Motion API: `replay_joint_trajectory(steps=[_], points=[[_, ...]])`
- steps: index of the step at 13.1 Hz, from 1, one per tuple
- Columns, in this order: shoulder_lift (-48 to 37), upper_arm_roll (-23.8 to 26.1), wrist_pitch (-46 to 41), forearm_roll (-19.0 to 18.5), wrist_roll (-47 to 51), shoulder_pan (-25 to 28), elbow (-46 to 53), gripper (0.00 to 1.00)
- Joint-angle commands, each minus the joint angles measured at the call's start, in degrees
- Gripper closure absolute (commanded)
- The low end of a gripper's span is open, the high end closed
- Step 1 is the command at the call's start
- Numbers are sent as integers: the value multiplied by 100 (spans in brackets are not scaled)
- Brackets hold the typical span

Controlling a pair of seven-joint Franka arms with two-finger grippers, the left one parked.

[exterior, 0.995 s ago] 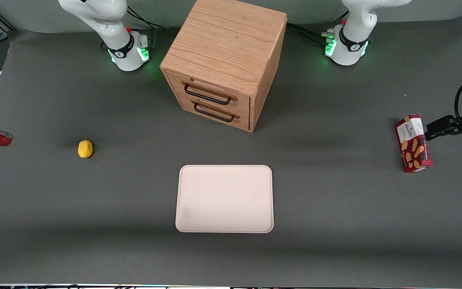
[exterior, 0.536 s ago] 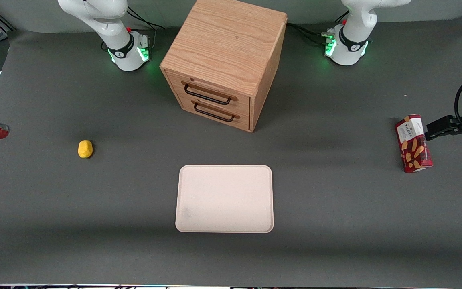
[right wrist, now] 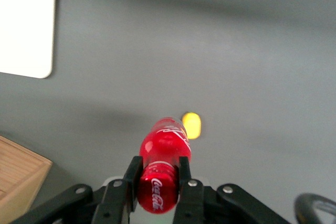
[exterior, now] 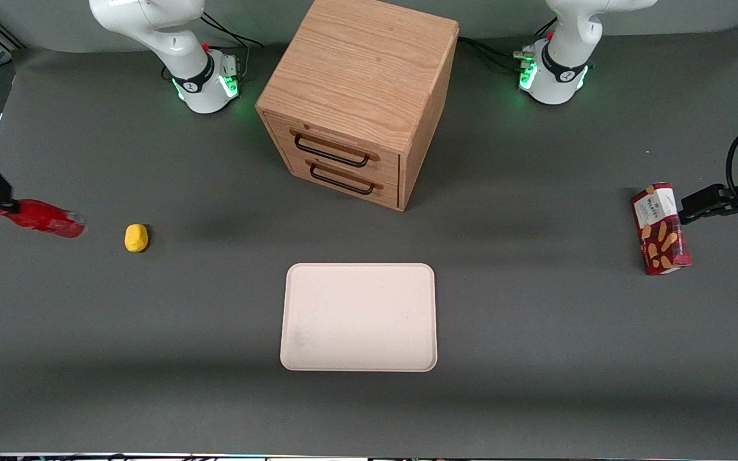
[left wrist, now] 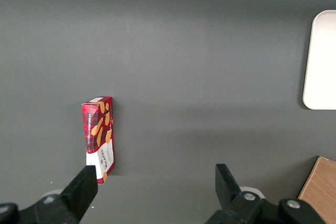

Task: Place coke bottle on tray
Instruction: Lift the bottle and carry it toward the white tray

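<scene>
Coke bottle (exterior: 45, 219) carried trayward by hand (right wrist: 157, 179).

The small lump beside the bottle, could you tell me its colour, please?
Plain yellow lump, clearest in the front view, near the bottle held in the tool.

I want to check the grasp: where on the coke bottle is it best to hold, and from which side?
The gripper holds the coke bottle at one end of its slim round body, one finger on each side. The other end sticks out freely, so this grip probably suits laying it on the tray.
</scene>
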Motion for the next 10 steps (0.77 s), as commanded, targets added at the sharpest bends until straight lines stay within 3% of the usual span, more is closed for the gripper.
replay_joint_trajectory(steps=[1,6,10], points=[[192,156,-143,-11,953,530,424,100],[1035,323,-221,428,2947,1506,1354,100],[1739,1112,-240,419,4740,1718,2313,100]])
